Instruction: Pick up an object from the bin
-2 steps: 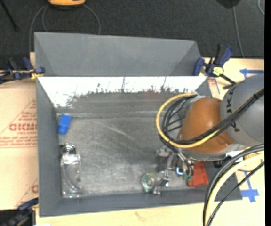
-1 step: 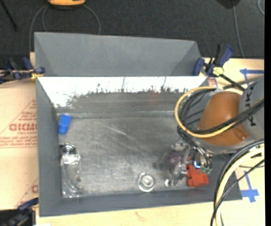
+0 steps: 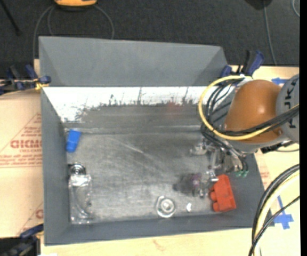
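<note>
The gripper (image 3: pixel 207 181) hangs low at the right of the bin (image 3: pixel 137 159), beside 1 red block (image 3: pixel 223 193) and 1 purplish lump (image 3: pixel 192 182); open or closed, cannot tell.

Blue block (image 3: pixel 73 141) far left, clear bottle (image 3: pixel 80 196) below it, round clear lid (image 3: pixel 166 206) bottom centre.

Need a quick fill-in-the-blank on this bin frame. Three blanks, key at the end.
1. The block lying right beside the gripper is ____ in colour.
2. The small blue thing lies by the ____ wall of the bin, as the view shows it.
3. In the view, the clear bottle lies ____ (above/below) the blue thing.

Missing words: red; left; below
</note>
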Robot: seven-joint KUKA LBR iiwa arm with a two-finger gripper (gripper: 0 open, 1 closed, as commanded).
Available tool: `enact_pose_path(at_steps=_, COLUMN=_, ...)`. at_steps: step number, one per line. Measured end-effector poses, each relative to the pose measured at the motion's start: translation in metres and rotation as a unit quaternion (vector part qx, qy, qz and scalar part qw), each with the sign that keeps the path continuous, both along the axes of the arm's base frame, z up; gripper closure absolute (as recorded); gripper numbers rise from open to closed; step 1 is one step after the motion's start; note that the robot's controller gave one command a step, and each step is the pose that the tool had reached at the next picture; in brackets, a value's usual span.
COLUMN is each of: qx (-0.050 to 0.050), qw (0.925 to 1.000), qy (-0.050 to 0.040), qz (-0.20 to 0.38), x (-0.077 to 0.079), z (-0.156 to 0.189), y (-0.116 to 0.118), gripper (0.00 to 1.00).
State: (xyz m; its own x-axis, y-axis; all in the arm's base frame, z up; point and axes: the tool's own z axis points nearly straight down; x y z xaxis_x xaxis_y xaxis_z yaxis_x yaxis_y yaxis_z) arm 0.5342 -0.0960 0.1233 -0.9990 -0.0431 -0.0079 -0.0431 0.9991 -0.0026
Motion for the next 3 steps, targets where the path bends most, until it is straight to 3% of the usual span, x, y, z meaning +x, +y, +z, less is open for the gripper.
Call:
enact_pose_path(at_steps=1, qx=0.002, qw=0.999, qy=-0.0029, qz=-0.045, x=-0.017, z=-0.051, y=0.005, gripper=0.0)
enact_pose_path(at_steps=2, qx=0.002, qw=0.9989, qy=-0.0065, qz=-0.046, x=-0.015, z=-0.048, y=0.005, gripper=1.0)
enact_pose_path(at_steps=3, qx=-0.001, qw=1.0, qy=-0.0009, qz=0.009, x=-0.039, z=0.078, y=0.006, gripper=1.0)
